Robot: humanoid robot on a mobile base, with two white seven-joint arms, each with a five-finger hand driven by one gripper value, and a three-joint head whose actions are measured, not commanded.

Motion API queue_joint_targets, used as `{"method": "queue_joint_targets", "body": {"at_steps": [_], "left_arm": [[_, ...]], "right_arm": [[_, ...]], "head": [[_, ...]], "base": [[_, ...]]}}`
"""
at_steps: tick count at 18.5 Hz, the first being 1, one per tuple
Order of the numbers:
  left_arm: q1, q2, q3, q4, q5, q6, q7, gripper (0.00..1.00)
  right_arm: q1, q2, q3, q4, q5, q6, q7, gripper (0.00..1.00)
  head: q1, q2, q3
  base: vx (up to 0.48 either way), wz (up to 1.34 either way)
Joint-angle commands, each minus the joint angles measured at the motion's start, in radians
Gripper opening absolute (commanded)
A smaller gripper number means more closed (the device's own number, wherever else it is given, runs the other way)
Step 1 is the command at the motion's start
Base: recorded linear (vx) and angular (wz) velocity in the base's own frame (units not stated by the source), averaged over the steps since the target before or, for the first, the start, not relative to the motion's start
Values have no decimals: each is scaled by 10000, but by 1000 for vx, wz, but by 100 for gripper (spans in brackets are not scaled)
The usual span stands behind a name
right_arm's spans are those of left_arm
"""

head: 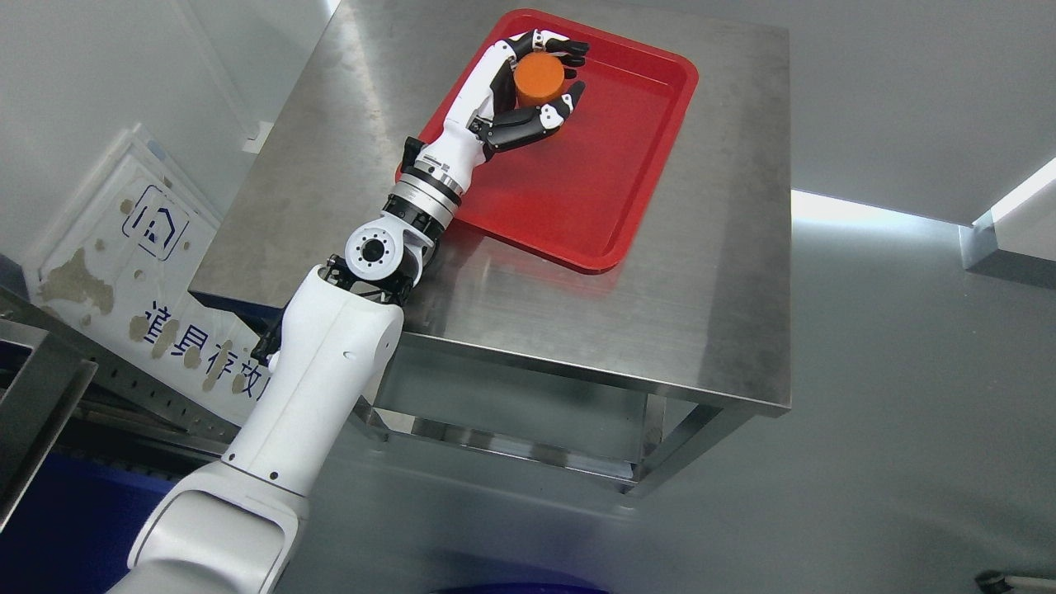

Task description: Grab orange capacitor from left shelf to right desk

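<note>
An orange cylindrical capacitor (pixel 539 79) is in the far left corner of a red tray (pixel 627 140) on the steel desk (pixel 701 289). My left hand (pixel 569 70) reaches over the tray from the lower left. Its fingers (pixel 561 46) and thumb (pixel 544 120) are curled around the capacitor, one side each. Whether the capacitor rests on the tray floor or hangs just above it I cannot tell. The right arm is out of view.
A white sign board (pixel 140 272) with blue print leans against the wall at the left. Part of a grey metal shelf frame (pixel 41 388) shows at the lower left. A steel ledge (pixel 1006 239) sits at the right edge. Grey floor surrounds the desk.
</note>
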Motion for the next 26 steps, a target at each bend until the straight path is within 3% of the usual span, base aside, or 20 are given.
{"method": "queue_joint_targets", "body": {"at_steps": [1,4,8,11,18,22,26], "left_arm": [[-216,175,-297,951,-30,4,13,63],[-416,175,-129,737,-30,-225,-3,85],[-478,175,729,-60,-30,-762,-79,98],[10,228,2076,-1131,-30,-610,-95,99],[2954,1885,4976,-3250,550,-502,-324,100],[4872,2546,5486,-5136,1564,-502,-448,100],[5412,2440,5257,-5277,1596,-471,-448,100]], "right_arm": [[337,-175,-108,-230,0,-2,12,100],[337,-175,-107,-230,0,-2,12,100],[337,-175,-107,-230,0,-2,12,100],[337,-175,-108,-230,0,-2,12,100],[337,-175,-107,-230,0,-2,12,100],[337,-175,-107,-230,0,-2,12,100],[337,-175,-123,-230,0,-2,12,100]], "head": [[0,0,0],[0,0,0],[0,0,0],[0,0,0],[0,0,0],[0,0,0],[0,0,0]], "base": [[0,0],[0,0],[0,0],[0,0],[0,0],[0,0],[0,0]]}}
